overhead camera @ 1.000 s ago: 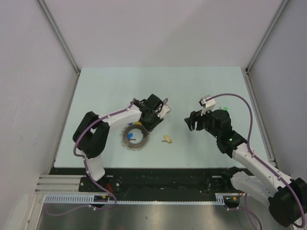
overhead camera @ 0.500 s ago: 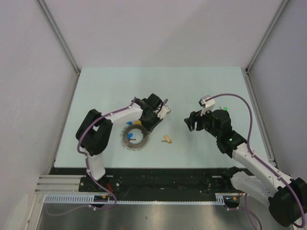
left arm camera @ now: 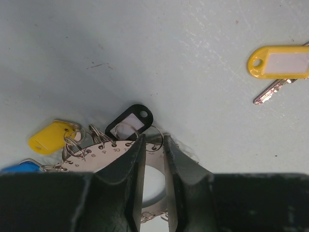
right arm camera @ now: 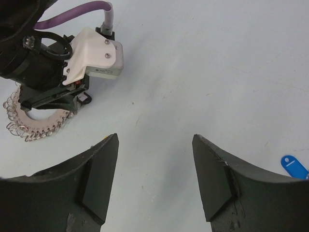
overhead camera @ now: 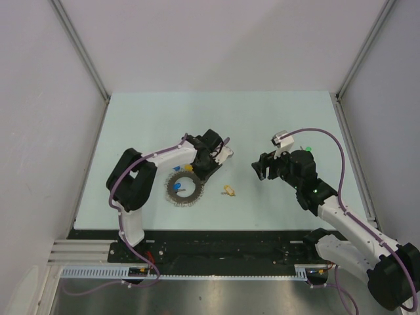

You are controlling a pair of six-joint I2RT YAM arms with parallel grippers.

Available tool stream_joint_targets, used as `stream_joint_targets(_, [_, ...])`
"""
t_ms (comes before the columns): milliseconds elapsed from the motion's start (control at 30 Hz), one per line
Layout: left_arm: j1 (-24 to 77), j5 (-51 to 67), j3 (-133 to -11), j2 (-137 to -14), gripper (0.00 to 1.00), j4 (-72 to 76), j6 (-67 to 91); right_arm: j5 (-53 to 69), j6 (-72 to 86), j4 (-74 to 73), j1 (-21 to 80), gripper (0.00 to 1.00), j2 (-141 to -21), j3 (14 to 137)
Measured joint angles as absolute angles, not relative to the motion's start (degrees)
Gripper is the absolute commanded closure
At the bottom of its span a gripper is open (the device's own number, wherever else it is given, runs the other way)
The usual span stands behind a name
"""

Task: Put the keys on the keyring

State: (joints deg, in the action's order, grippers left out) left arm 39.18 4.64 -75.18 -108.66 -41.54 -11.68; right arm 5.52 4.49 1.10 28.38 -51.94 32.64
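The keyring (overhead camera: 184, 189), a flat grey ring edged with small wire loops, lies left of the table's centre. It also shows in the left wrist view (left arm camera: 99, 155) and the right wrist view (right arm camera: 36, 126). Black (left arm camera: 129, 121), yellow (left arm camera: 48, 137) and blue (left arm camera: 19, 167) tagged keys hang on its rim. My left gripper (left arm camera: 154, 144) is slightly open at the ring's far band, and from above it (overhead camera: 197, 172) sits at the ring's upper right. One yellow-tagged key (left arm camera: 277, 63) lies loose on the table (overhead camera: 229, 191). My right gripper (right arm camera: 154, 139) hovers open over bare table.
A blue key tag (right arm camera: 294, 166) lies at the right edge of the right wrist view. A small green thing (overhead camera: 306, 147) shows beside the right arm. The left arm's wrist and camera housing (right arm camera: 94, 55) stand over the ring. White walls enclose the table (overhead camera: 262, 118).
The left jaws have narrowed onto the keyring's band and the left arm's elbow has shifted slightly right. The right arm has not moved.
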Motion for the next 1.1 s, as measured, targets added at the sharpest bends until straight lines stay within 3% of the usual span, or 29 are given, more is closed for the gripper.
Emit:
stream_joint_targets(367, [39.4, 2.5, -75.4, -108.7, 0.68, -42.0, -12.7, 6.9, 4.4, 1.1, 28.4, 0.33, -52.1, 32.6])
stream_joint_targets(633, [41.2, 1.1, -75.4, -108.7, 0.57, -41.6, -12.7, 7.4, 4.3, 1.1, 28.4, 0.32, -52.5, 32.6])
stream_joint_targets(1100, [42.4, -6.6, -74.0, -108.7, 0.59, -39.5, -12.3, 8.4, 4.3, 1.1, 28.4, 0.33, -52.7, 32.6])
